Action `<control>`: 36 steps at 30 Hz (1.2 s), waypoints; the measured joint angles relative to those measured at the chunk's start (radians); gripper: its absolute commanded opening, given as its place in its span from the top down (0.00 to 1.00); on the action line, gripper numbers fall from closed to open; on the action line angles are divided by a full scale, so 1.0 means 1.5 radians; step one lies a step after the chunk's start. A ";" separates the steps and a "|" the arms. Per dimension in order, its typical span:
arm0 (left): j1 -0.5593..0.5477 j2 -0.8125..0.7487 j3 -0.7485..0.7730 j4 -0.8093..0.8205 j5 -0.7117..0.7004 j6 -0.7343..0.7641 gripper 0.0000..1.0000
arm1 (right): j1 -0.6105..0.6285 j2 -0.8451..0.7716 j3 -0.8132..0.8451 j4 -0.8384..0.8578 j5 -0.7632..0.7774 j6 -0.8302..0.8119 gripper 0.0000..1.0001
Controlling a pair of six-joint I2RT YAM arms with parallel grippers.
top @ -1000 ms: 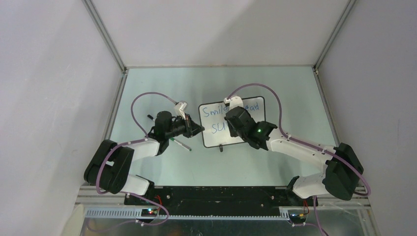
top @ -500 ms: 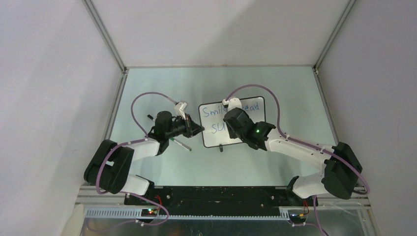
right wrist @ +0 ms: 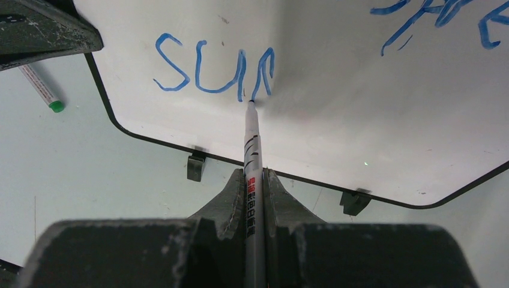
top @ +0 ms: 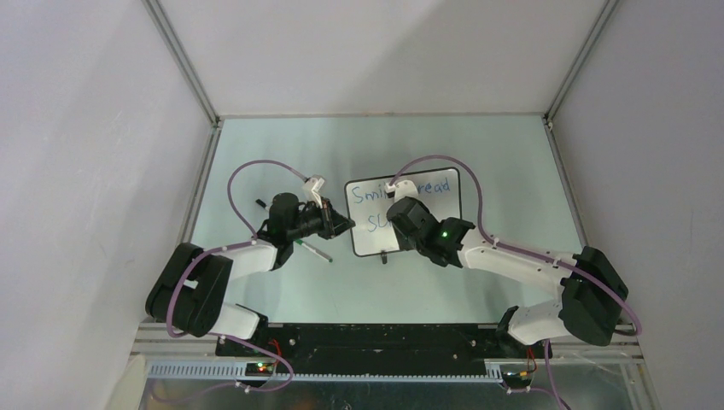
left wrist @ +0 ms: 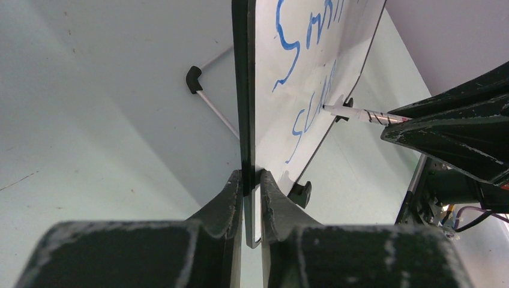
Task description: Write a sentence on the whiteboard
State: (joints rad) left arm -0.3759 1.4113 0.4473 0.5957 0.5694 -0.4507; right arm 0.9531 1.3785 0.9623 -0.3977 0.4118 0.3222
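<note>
The whiteboard (top: 444,201) stands on the table with its black frame and feet; it also shows edge-on in the left wrist view (left wrist: 306,72) and face-on in the right wrist view (right wrist: 360,108). The sentence (right wrist: 213,72) is blue marker text: "Smile, spread" on the first line, partly hidden by the right arm, and "SUN" below it. My left gripper (left wrist: 252,178) is shut on the whiteboard's left edge. My right gripper (right wrist: 254,175) is shut on a white marker (right wrist: 252,150), whose tip touches the board just under the "N".
A second pen with a green end (right wrist: 43,90) lies on the table left of the board, under the left arm (top: 316,251). A small black object (top: 259,203) lies further left. Grey enclosure walls (top: 94,154) stand on both sides and behind.
My right arm has shifted slightly left and toward the near edge over the board's lower line. The left arm and the board have not moved.
</note>
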 measured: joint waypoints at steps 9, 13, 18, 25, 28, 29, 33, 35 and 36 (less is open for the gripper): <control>-0.001 -0.002 0.000 -0.002 0.000 0.001 0.94 | 0.005 0.000 -0.001 -0.001 0.005 0.001 1.00; -0.001 -0.002 0.000 -0.002 0.000 0.004 0.94 | -0.002 0.000 -0.001 0.000 0.004 -0.001 1.00; -0.001 -0.003 0.000 -0.003 0.000 0.005 0.94 | -0.009 0.002 0.008 -0.001 -0.002 -0.007 1.00; -0.001 -0.003 0.000 -0.003 0.000 0.005 0.94 | -0.022 0.007 0.036 -0.001 -0.002 -0.019 1.00; -0.001 -0.003 0.000 -0.003 0.000 0.005 0.94 | -0.025 0.009 0.042 -0.001 -0.003 -0.023 1.00; -0.002 -0.003 0.000 -0.003 -0.001 0.005 0.94 | -0.027 0.010 0.044 -0.001 -0.004 -0.024 1.00; -0.002 -0.003 0.000 -0.003 -0.003 0.005 0.94 | -0.031 0.012 0.049 -0.001 -0.007 -0.026 1.00; -0.003 -0.003 0.000 -0.003 -0.004 0.005 0.94 | -0.033 0.012 0.052 -0.001 -0.007 -0.026 1.00; -0.003 -0.003 0.000 -0.004 -0.005 0.005 0.94 | -0.036 0.012 0.053 -0.001 -0.008 -0.026 1.00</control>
State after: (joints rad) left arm -0.3798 1.4067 0.4473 0.5903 0.5621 -0.4435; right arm 0.8997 1.3964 1.0424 -0.3992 0.4004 0.2829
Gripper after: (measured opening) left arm 0.142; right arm 0.139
